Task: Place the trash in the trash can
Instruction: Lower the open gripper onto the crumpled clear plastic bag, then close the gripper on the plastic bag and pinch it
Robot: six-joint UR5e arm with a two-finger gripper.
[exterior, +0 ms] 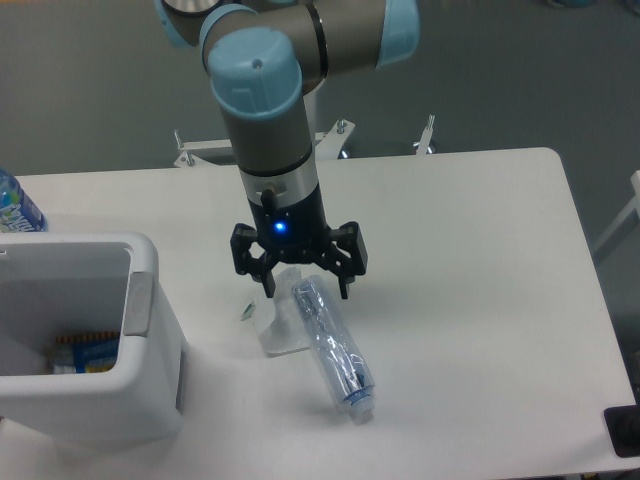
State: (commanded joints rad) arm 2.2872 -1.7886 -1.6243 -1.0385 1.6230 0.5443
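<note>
One robot arm reaches down over my white table (470, 260), its black gripper (305, 287) hanging with both fingers spread wide and nothing held between them. A blue light glows on the gripper's body. Directly beneath the fingers lies the crushed clear plastic bottle (332, 345), flat on the table, its upper end between the fingertips and its whitish cap (361, 407) pointing toward five o'clock. Touching the bottle at its nine o'clock side sits a small flat clear plastic piece (281, 333). Farther out at nine o'clock stands the white trash can (140, 330), well apart from the bottle, with a grey panel on its near rim and some packaging visible inside. At ten o'clock, at the frame's edge, I see part of a blue-labelled bottle (14, 206).
</note>
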